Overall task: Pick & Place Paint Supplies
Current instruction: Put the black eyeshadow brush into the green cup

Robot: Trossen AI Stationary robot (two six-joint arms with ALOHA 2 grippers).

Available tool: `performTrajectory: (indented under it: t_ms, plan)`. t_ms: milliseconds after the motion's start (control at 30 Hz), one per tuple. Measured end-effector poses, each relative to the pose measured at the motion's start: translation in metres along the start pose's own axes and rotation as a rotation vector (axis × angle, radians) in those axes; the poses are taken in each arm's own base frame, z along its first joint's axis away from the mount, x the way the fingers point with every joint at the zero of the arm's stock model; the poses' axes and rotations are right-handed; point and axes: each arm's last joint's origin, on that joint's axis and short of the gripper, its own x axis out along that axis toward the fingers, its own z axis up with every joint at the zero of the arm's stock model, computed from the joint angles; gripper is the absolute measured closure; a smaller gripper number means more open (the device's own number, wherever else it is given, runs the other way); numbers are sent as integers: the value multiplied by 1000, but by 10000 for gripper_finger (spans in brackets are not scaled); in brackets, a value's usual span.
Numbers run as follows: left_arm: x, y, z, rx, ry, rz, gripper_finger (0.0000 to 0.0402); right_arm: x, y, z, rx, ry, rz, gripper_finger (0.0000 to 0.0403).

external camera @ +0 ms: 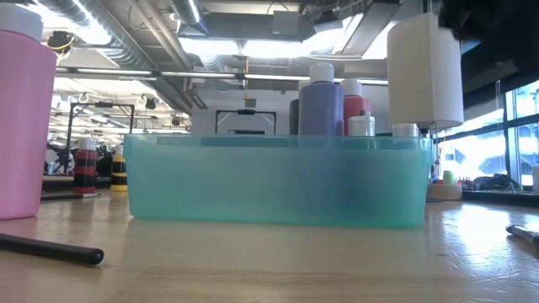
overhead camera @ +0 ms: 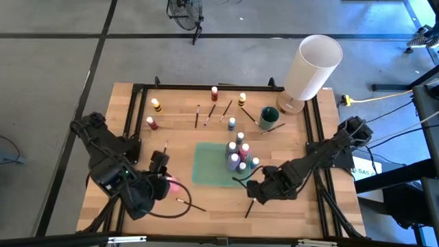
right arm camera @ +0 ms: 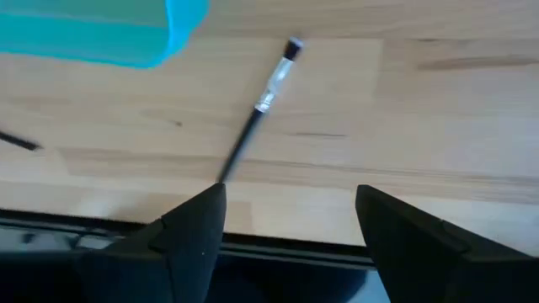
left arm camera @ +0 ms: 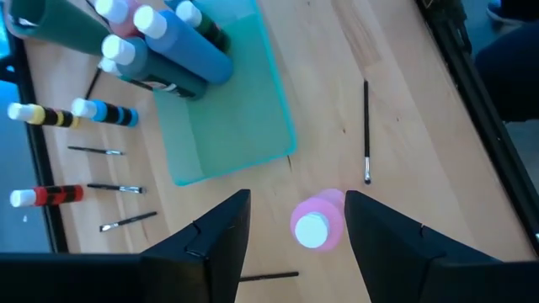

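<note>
A pink paint bottle (overhead camera: 173,184) stands upright on its base on the wooden table, near the front left; it also shows in the left wrist view (left arm camera: 318,224) and the low view (external camera: 24,126). My left gripper (left arm camera: 296,202) is open above it, one finger on either side, apart from it. My right gripper (right arm camera: 290,199) is open just over the table at the front right. A dark-handled brush (right arm camera: 259,108) lies flat ahead of its fingers, and shows in the high view (overhead camera: 250,206). The teal tray (overhead camera: 209,165) holds several upright bottles (overhead camera: 239,155).
More bottles (overhead camera: 156,104) and brushes (overhead camera: 210,113) lie along the far side, by a green cup (overhead camera: 268,118) and a large white cylinder (overhead camera: 312,67). Loose brushes lie by the pink bottle (overhead camera: 191,204) and left of the tray (overhead camera: 165,147). A black frame edges the table.
</note>
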Motion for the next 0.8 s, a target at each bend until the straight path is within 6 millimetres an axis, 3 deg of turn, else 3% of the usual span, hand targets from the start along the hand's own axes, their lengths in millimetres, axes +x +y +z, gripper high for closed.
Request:
performTrajectory:
  t_ms: [367,667,800]
  plan:
    - [-17,-17,-10,49,-76,25,212,20,-1,14,100,-8,-1,135]
    - [-23,-26,-15,88,-113,49,212,57,9,16,82,-45,-28,135]
    - [-24,-27,-16,93,-115,47,212,62,11,18,85,-50,-31,135]
